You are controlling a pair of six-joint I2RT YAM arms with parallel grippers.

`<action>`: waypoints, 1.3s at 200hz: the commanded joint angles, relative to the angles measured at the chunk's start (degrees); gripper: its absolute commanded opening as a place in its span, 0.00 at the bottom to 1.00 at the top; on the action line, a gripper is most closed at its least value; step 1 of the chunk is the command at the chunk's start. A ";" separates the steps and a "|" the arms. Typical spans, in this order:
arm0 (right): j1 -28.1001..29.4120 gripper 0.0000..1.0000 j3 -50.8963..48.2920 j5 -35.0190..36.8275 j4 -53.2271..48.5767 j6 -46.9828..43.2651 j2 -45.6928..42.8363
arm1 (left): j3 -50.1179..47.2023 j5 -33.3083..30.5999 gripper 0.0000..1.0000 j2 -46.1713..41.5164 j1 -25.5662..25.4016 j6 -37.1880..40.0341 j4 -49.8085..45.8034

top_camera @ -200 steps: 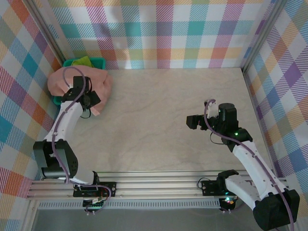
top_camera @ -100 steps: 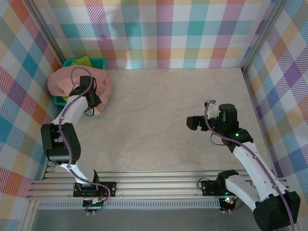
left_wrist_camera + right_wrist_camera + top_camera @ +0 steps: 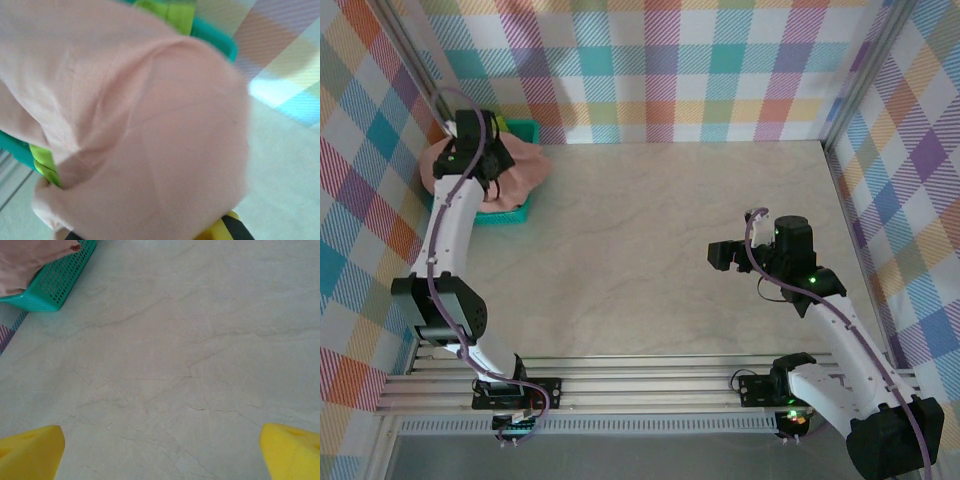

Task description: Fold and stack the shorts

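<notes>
The pale, marble-patterned bench (image 3: 660,230) carries a teal plastic mesh basket (image 3: 510,216) in its far left corner.

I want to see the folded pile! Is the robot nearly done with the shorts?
Done: nothing folded or stacked yet. In hand: the left gripper looks shut on the pink shorts, heaped over the basket. To do: lifting them, folding them, then the green shorts underneath, and stacking. The right gripper hangs open over the table.
</notes>
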 commanded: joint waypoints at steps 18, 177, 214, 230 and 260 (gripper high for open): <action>0.64 0.99 1.94 -0.78 -0.43 0.74 -0.77 | 15.64 3.26 0.00 -1.04 0.29 -0.41 -1.72; 0.80 0.99 2.01 -1.18 0.81 1.94 -1.66 | 43.69 26.40 0.00 2.93 -6.47 -13.02 14.28; 0.77 0.99 2.77 0.26 -0.17 1.76 -3.12 | 44.29 28.71 0.00 5.49 -16.48 -13.60 15.92; 0.79 1.00 3.42 1.31 -1.29 1.28 -4.07 | 44.31 30.66 0.00 7.76 -20.76 -15.13 16.94; 0.81 1.00 4.71 4.36 -3.53 -0.31 -6.86 | 46.90 33.27 0.00 14.35 -29.19 -16.34 19.20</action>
